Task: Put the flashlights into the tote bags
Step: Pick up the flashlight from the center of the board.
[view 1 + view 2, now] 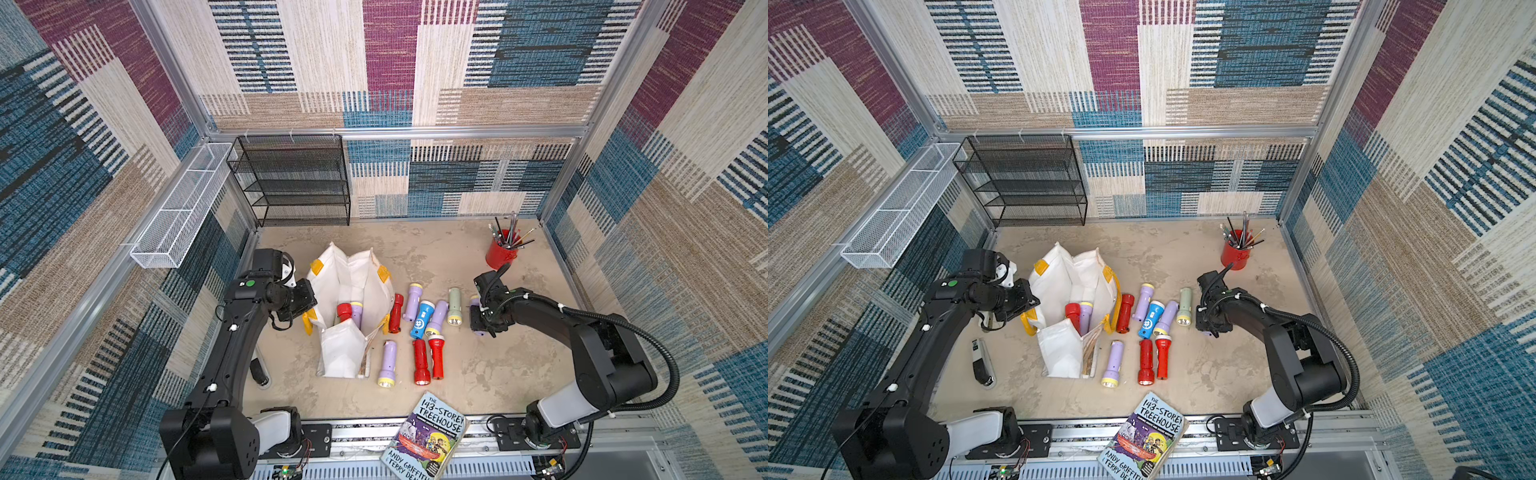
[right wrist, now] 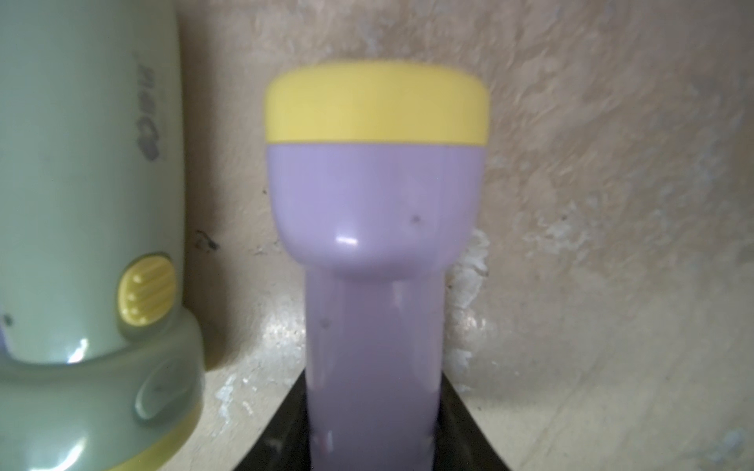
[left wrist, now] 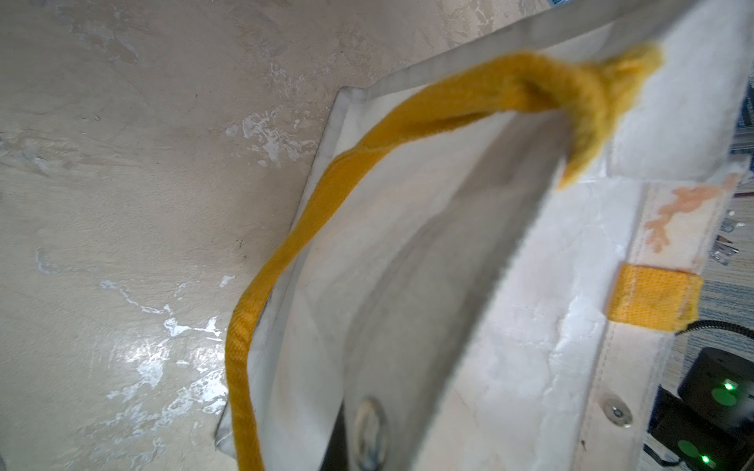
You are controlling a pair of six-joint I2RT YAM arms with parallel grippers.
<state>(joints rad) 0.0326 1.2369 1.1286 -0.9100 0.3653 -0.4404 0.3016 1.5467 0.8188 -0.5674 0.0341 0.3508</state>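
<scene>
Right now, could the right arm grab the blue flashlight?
Probably not yet. Its end effector has a lilac flashlight between its jaws, so it is busy. The blue flashlight lies uncovered, just beyond the green flashlight, so afterwards it likely could.

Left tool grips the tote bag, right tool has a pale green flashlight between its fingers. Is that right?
Not quite. The right wrist view shows that the right tool has the lilac flashlight, yellow-headed, between its fingers; the pale green flashlight lies beside it. The left tool does grip the tote bag.
</scene>
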